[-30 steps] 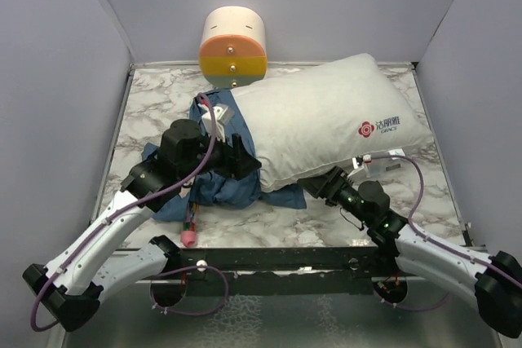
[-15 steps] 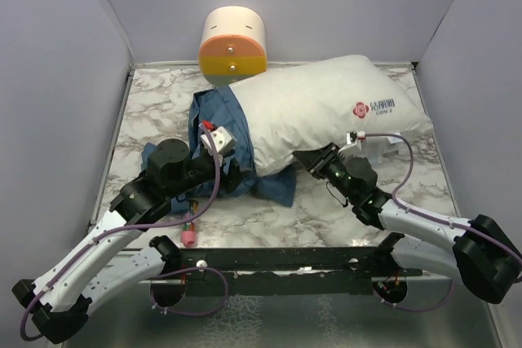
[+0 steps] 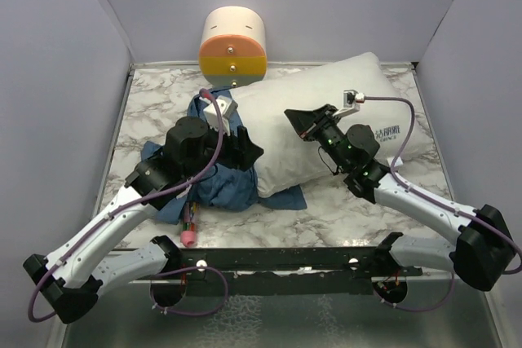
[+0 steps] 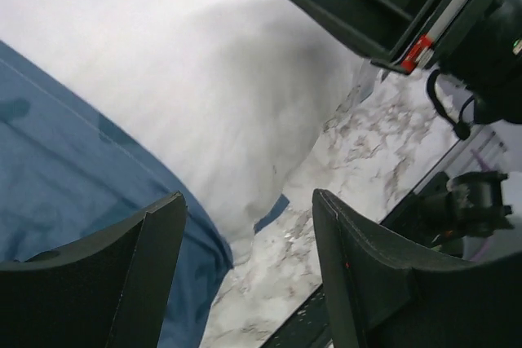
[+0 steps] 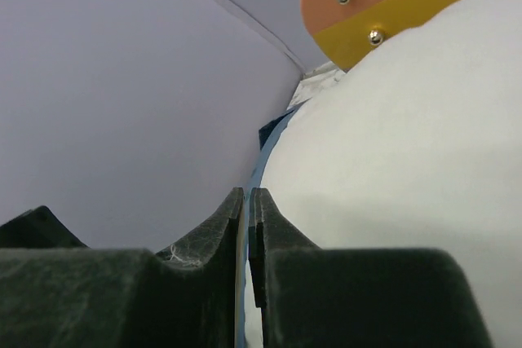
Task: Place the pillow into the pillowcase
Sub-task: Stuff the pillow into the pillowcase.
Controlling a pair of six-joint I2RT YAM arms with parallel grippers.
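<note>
The white pillow (image 3: 281, 156) lies slantwise across the marble table, its left end resting on the crumpled blue pillowcase (image 3: 220, 185). My left gripper (image 3: 245, 152) hovers open at that left end. In the left wrist view its fingers (image 4: 163, 266) frame the pillow corner (image 4: 204, 79), the pillowcase edge (image 4: 73, 169) and bare marble, gripping nothing. My right gripper (image 3: 295, 117) is raised over the pillow's middle, jaws shut. From the right wrist view (image 5: 247, 197) only a thin slit shows between them, with the pillow (image 5: 408, 144) beyond and no cloth seen held.
A cream-and-orange cylinder (image 3: 233, 45) stands at the back wall, touching the pillow's far left side. Grey walls close in left, right and back. A small pink-red connector (image 3: 188, 235) hangs near the front edge. Bare marble (image 3: 359, 201) shows in front of the pillow.
My right gripper closed, left the pillow's near edge and rose over the pillow's middle. The left gripper shifted slightly right and up at the pillowcase; the pillow settled back.
</note>
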